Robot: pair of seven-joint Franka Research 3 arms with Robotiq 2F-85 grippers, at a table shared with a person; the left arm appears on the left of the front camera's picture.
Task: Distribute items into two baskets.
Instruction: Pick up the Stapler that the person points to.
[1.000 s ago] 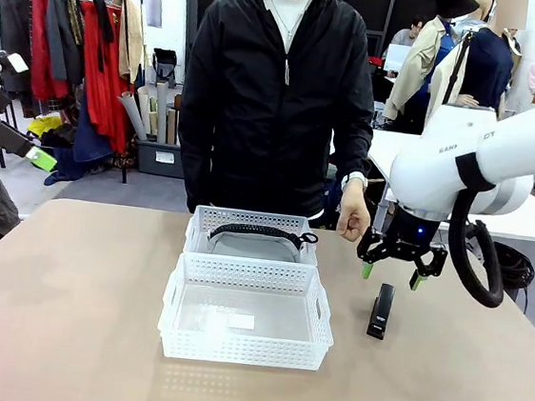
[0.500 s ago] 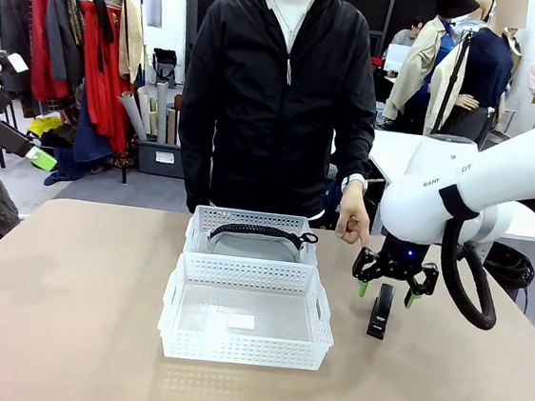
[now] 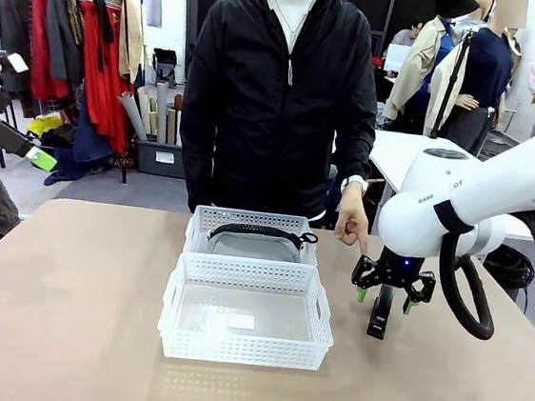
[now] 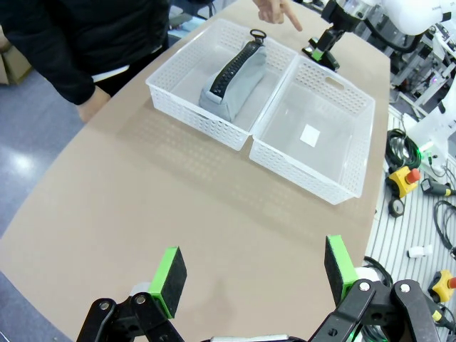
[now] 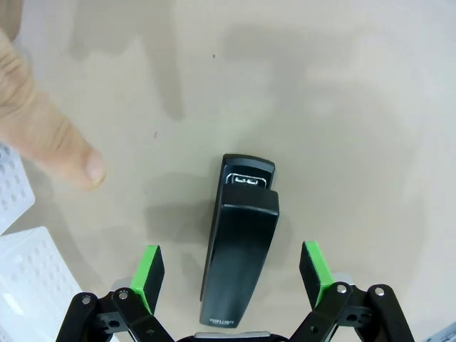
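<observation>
Right gripper wide open, empty, jaws straddling the stapler, presumably to grasp it for the vacant near basket.

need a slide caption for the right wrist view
Open right tool straddles the black stapler lying on the table, with a person's finger pointing down beside it.

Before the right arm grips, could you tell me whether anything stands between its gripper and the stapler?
Nothing visible does. The open right gripper straddles the stapler, with its green pads on either side of it. The person's pointing finger is off to one side, clear of the pads.
</observation>
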